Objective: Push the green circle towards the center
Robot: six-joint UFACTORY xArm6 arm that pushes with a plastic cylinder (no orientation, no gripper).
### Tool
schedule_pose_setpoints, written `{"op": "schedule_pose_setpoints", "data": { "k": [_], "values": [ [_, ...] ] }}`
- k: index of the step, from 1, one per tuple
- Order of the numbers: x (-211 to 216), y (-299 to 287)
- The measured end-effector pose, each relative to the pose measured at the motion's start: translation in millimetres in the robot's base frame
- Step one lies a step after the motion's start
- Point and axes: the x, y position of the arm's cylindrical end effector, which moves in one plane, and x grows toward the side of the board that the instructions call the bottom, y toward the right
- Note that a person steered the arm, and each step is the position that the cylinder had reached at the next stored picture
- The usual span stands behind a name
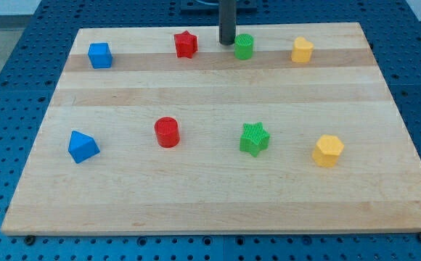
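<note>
My tip (227, 43) sits near the board's (210, 210) top edge, just left of the green circle (244, 46) and right of the red star (186, 44). The green star (254, 138) lies nearer the view's bottom, well apart.

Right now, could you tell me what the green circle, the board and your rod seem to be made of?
The green circle block looks like matte plastic, perhaps 3D-printed: fine ridges show on its side. The pale wooden board shows grain and joined planks, with a smooth finish. My dark rod looks like metal or hard plastic; I cannot tell. My tip sits just left of the circle.
</note>
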Motion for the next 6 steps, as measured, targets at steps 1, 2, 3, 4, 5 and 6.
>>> {"op": "schedule_pose_setpoints", "data": {
  "k": [1,2,3,4,5,6],
  "values": [
    [-8,30],
    [-5,32],
    [19,32],
    [51,32],
    [62,32],
    [74,32]
  ]
}}
